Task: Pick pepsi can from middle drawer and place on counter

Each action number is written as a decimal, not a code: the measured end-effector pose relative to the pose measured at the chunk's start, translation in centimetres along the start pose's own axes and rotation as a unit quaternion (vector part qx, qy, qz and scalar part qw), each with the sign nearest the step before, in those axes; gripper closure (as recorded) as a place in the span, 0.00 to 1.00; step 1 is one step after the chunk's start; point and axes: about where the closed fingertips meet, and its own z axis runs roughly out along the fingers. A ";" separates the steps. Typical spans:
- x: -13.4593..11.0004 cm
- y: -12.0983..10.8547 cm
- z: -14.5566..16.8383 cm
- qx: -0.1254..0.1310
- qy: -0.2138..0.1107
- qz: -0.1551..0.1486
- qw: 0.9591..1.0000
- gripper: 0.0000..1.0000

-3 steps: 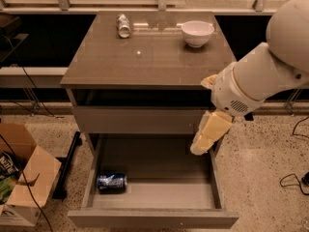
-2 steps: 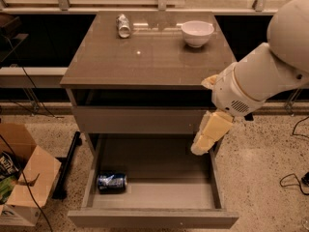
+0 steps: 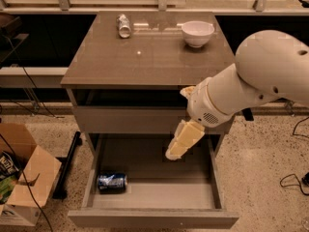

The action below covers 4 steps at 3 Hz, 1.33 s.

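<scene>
The pepsi can (image 3: 112, 182), blue with white markings, lies on its side in the front left corner of the open middle drawer (image 3: 159, 197). My gripper (image 3: 175, 151) hangs from the big white arm over the middle of the drawer, pointing down and to the left. It is above and to the right of the can, well apart from it, and holds nothing that I can see. The glossy grey-brown counter (image 3: 145, 57) is the cabinet top above.
A pale silvery can (image 3: 123, 25) lies at the counter's far left and a white bowl (image 3: 198, 33) stands at its far right. The upper drawer front (image 3: 125, 119) is shut. A cardboard box (image 3: 24, 178) and a black bar (image 3: 67, 166) are on the floor at left.
My gripper and arm have moved left and slightly down, further over the open drawer. The can, drawer and counter items have not moved.
</scene>
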 end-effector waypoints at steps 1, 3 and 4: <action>0.1 0.0 0.6 -0.003 0.004 -0.002 1.000 0.00; 0.6 -0.7 6.3 -0.012 0.010 -0.023 1.000 0.00; 1.2 -1.2 10.1 -0.024 0.004 -0.027 0.999 0.00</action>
